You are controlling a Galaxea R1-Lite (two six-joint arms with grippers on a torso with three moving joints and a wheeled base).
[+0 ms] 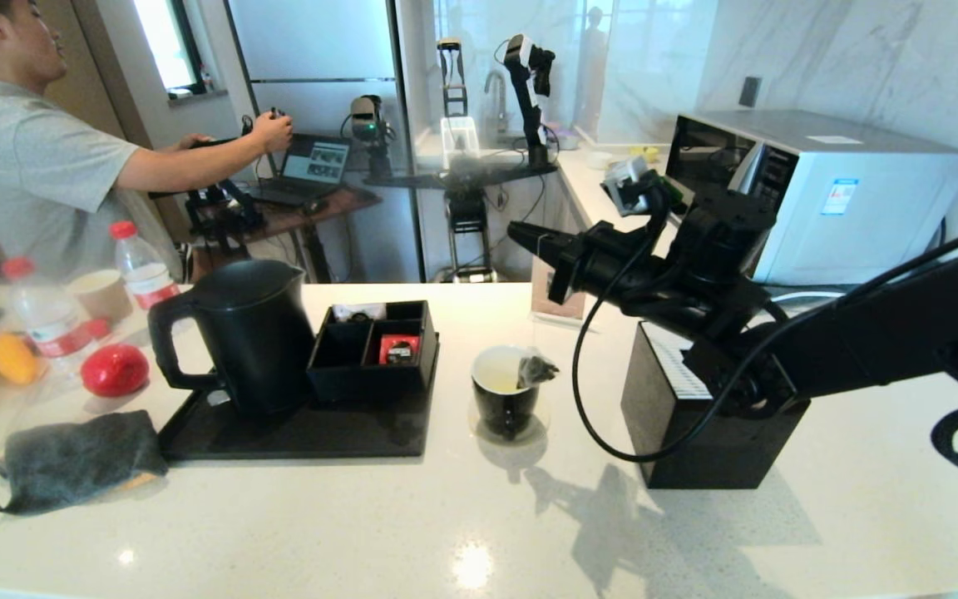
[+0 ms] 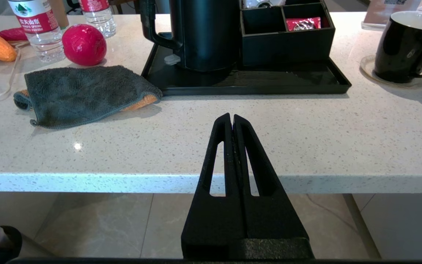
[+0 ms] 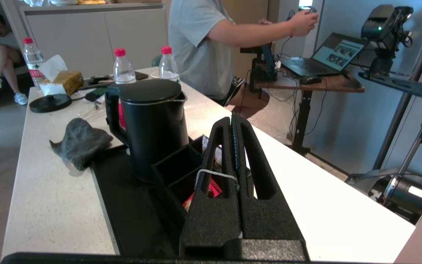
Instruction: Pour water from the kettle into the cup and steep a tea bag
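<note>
The black kettle (image 1: 242, 333) stands on a black tray (image 1: 296, 437), lid on. Right of the tray, the black cup (image 1: 504, 391) with its white inside sits on a coaster. The greyish tea bag (image 1: 535, 370) hangs at the cup's right rim; I cannot tell whether it touches. My right gripper (image 1: 516, 230) is high above and behind the cup, shut on the tea bag's white string (image 3: 214, 174), which loops over one finger. I cannot make out water in the cup. My left gripper (image 2: 232, 116) is shut and empty at the counter's front edge, facing the kettle (image 2: 203, 33) and the cup (image 2: 401, 47).
A black organiser (image 1: 375, 345) holding a red packet (image 1: 398, 348) stands on the tray. A grey cloth (image 1: 76, 457), a red ball (image 1: 115, 369), bottles (image 1: 142, 270) and a tan paper cup (image 1: 101, 293) lie left. A black box (image 1: 712, 416) stands right of the cup, a microwave (image 1: 812, 187) behind.
</note>
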